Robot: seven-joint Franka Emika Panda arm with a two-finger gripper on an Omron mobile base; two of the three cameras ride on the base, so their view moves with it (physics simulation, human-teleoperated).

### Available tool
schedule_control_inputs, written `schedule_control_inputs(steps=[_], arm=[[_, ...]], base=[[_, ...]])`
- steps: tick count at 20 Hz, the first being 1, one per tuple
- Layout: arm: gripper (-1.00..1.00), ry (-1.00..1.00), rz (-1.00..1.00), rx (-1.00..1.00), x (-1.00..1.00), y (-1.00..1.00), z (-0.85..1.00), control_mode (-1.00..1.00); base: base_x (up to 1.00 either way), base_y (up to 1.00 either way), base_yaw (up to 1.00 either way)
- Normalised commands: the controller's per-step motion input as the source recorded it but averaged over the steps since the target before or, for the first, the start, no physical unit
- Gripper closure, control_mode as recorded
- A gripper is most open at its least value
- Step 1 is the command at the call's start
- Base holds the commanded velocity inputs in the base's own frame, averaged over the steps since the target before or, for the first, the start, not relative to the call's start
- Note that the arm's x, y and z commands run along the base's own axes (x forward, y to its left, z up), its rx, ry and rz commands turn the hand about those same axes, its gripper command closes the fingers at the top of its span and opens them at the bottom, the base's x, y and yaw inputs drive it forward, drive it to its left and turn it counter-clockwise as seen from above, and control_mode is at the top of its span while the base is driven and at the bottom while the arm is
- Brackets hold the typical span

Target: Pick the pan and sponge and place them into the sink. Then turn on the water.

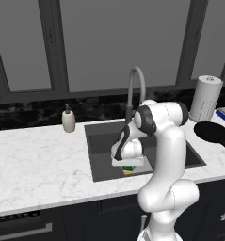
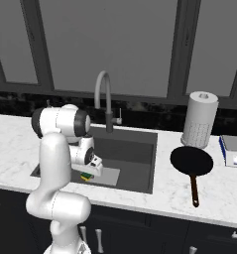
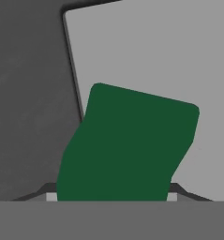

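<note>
The gripper (image 1: 127, 165) is lowered into the sink (image 1: 96, 141), and the sponge (image 3: 127, 145) is seen directly beneath it, between the two fingers, green face up toward the hand camera, with a sliver of its yellow layer showing under the hand in the left base view. Whether the jaws press on the sponge or merely stand apart around it cannot be told, since the fingertips are hidden behind the sponge in the hand view and by the hand itself in both base views. Below the jaws lies the lighter grey square patch (image 3: 169, 56) of the sink floor; the sponge overlaps its edge, with the darker floor to one side. Behind the jaws, at the back rim of the sink, the arched grey faucet (image 1: 136, 84) rises, and no stream is seen from it. The pan (image 2: 191, 161) rests on the counter well to the right of the jaws, outside the sink, with its handle pointing toward the counter's front edge. Further right and behind the pan a roll of paper towels (image 2: 200, 119) stands upright, and a flat blue-edged object (image 2: 235, 150) lies at the far right. To the left of the jaws, behind the sink's left corner, a white soap bottle (image 1: 68, 120) stands. The white marbled counter (image 1: 38, 164) surrounds the sink, above dark cabinets (image 2: 140, 233), with a dark backsplash and large dark-framed windows (image 1: 114, 42) behind.
</note>
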Motion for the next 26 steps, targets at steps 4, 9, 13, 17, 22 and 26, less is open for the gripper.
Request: schedule_control_inputs(steps=[4,9,13,17,22,26], arm=[[-1.00,0.00,0.00,0.00,0.02,0.00,-0.07,-1.00],[-1.00,-0.03,0.03,0.00,0.07,0.00,-0.07,-1.00],[-1.00,-0.04,0.07,0.00,0.00,0.00,0.05,-1.00],[-1.00,-0.02,0.07,0.00,0.00,0.00,0.36,-1.00],[-1.00,0.00,0.01,0.00,-0.02,0.00,0.89,-1.00],[-1.00,0.00,0.00,0.00,-0.11,0.00,1.00,-1.00]], base=[[0.00,0.00,0.00],[0.00,0.00,0.00],[0.00,0.00,0.00],[0.00,0.00,0.00],[0.00,0.00,0.00],[0.00,0.00,0.00]])
